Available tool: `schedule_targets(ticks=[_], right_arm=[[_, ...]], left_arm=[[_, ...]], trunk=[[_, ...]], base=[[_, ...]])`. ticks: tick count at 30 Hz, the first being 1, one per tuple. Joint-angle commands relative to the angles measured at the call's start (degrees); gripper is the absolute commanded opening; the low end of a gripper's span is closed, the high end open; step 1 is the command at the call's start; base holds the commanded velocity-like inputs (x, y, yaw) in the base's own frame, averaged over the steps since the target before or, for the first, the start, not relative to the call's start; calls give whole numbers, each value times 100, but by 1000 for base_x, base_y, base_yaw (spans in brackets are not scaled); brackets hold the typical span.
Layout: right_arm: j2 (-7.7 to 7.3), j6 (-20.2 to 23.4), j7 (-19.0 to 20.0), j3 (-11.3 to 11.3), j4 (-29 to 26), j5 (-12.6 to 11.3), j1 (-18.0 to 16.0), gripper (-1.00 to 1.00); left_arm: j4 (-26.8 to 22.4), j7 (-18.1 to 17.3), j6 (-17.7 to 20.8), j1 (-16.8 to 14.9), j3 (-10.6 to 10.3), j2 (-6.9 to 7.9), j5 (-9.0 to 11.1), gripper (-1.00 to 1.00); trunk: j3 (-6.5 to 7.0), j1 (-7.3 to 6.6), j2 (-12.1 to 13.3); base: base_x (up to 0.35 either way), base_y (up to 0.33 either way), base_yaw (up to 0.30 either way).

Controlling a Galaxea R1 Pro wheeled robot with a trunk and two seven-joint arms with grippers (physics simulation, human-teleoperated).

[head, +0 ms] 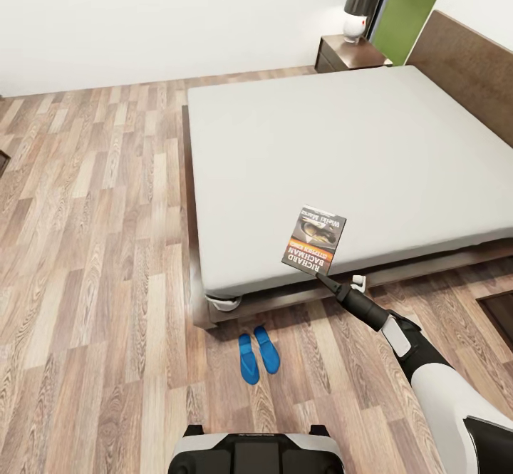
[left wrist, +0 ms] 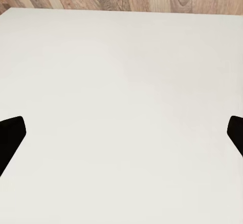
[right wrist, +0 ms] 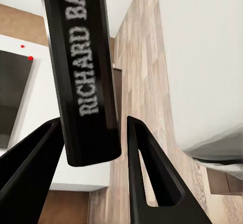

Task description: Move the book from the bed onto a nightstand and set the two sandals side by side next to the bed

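Book: the paperback (head: 314, 240) is held up over the near edge of the bed (head: 328, 153), at 7 o'clock on the mattress, cover facing the head camera; in the right wrist view its dark spine (right wrist: 86, 72) is seen between the two fingers.
Right gripper (head: 322, 274): clamped on the book's lower edge.
Left gripper (left wrist: 121, 138): fingers spread wide, nothing between them, a pale surface beyond.
Sandals: the two blue flip-flops (head: 258, 356) are laid side by side on the plank floor (head: 85, 246), near the bed's foot corner.
Nightstand (head: 349, 55): set at 1 o'clock beside the headboard, a lamp (head: 362, 0) standing on it.
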Motion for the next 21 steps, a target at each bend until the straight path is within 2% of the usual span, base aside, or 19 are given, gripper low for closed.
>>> schedule_targets(ticks=[1, 11, 21], right_arm=[[0, 55, 11, -8, 2, -24, -3, -100], [2, 56, 6, -17, 9, -30, -3, -100], [4, 53, 2, -18, 10, -28, -3, -100]], left_arm=[[-2, 25, -17, 1, -48, 0, 15, 100], [-4, 25, -17, 1, -48, 0, 13, 100], [-5, 25, -17, 1, -48, 0, 11, 100]], trunk=[[-6, 3, -8], [2, 3, -8], [73, 3, -8]], base=[[0, 0, 2], [0, 0, 0], [0, 0, 0]])
